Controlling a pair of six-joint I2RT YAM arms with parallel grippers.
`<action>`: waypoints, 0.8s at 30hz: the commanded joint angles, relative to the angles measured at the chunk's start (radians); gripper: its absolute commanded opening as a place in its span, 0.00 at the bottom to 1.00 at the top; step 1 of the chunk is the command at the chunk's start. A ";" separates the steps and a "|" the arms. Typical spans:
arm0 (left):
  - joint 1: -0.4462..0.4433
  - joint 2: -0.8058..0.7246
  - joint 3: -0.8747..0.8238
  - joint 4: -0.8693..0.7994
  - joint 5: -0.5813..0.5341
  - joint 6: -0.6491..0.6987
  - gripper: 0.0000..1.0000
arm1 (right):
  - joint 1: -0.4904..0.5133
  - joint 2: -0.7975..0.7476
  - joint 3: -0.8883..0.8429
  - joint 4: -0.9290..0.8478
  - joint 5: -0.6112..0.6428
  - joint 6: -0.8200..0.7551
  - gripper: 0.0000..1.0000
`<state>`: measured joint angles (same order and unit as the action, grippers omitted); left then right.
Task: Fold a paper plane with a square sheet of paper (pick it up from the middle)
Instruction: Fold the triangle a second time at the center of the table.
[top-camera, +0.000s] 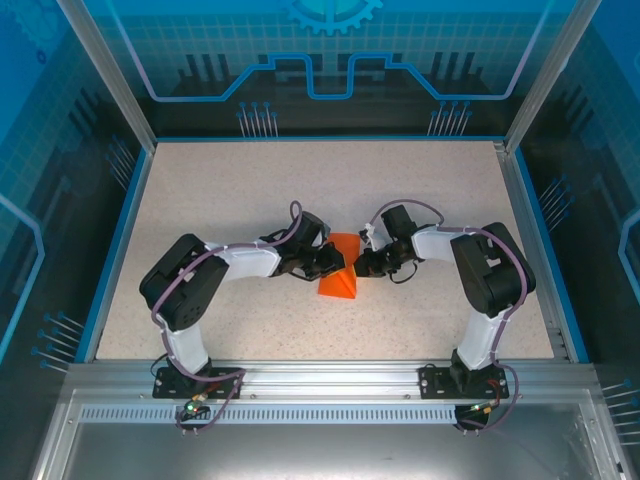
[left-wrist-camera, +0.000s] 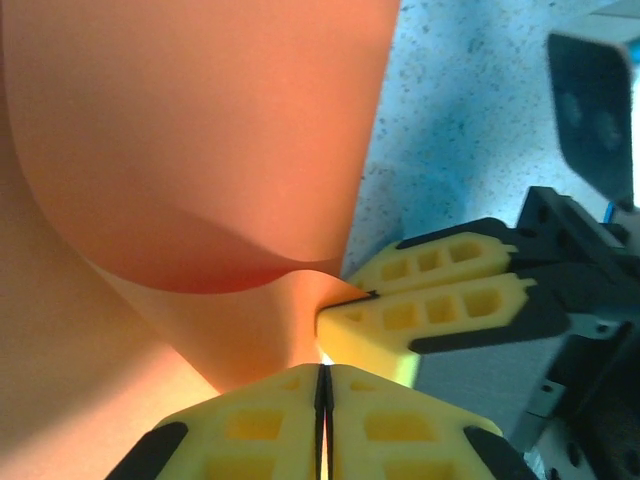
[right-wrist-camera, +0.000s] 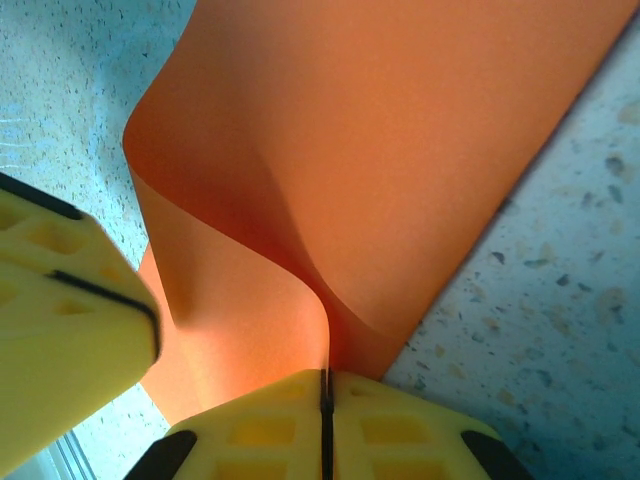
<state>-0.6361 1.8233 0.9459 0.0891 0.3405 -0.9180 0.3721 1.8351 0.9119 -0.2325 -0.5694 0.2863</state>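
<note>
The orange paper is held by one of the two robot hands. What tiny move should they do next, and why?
The left gripper, empty, and right gripper, shut on the square sheet of paper, are close together, and it bulges in a soft curve, not a sharp crease. So probably ease both down toward the table to press the fold flat.

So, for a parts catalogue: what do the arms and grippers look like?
The left arm and right arm have black joint housings, white links and purplish cables. The left gripper and right gripper have yellow fingers with rectangular cut-outs, backed in black.
</note>
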 joint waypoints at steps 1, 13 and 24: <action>-0.005 0.028 -0.007 0.020 0.008 0.005 0.09 | -0.009 0.026 0.013 -0.028 0.017 -0.019 0.09; -0.005 0.055 -0.028 -0.007 -0.019 0.012 0.08 | -0.009 0.031 0.017 -0.031 0.014 -0.020 0.09; -0.005 0.091 -0.054 -0.002 -0.025 0.019 0.07 | -0.008 0.032 0.018 -0.030 0.008 -0.019 0.09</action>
<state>-0.6350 1.8805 0.9241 0.1120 0.3355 -0.9150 0.3721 1.8393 0.9169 -0.2371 -0.5732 0.2859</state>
